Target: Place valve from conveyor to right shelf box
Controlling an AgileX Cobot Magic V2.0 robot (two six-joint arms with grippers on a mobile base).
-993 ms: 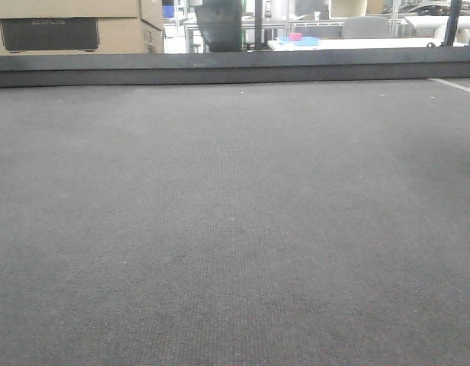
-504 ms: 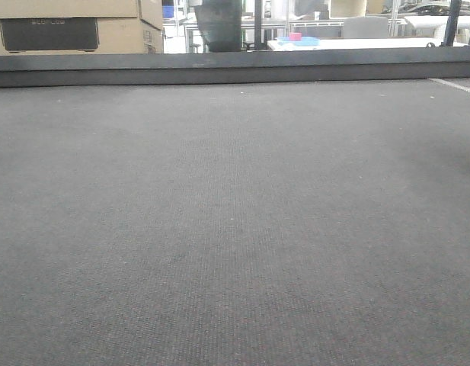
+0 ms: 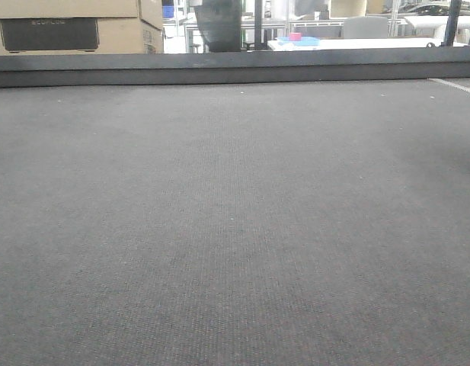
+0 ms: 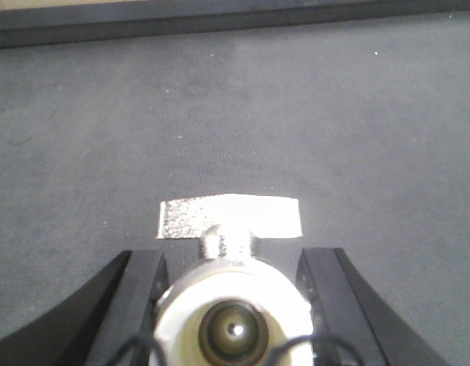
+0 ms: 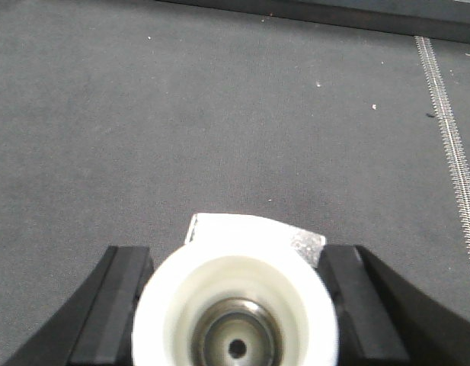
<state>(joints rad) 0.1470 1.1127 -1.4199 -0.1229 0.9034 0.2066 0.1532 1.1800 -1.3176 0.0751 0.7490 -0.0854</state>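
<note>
While left tool clamps valve, right tool too

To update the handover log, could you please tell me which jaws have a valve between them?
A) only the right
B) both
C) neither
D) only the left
B: a white-capped valve fills the gap between the left gripper's jaws, and a second valve sits likewise between the right gripper's jaws.

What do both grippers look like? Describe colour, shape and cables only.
Left gripper and right gripper look alike: each has two matte black fingers with flat inner faces, flaring wider toward the base. Thin dark cables loop at the left one's base. No markings visible.
</note>
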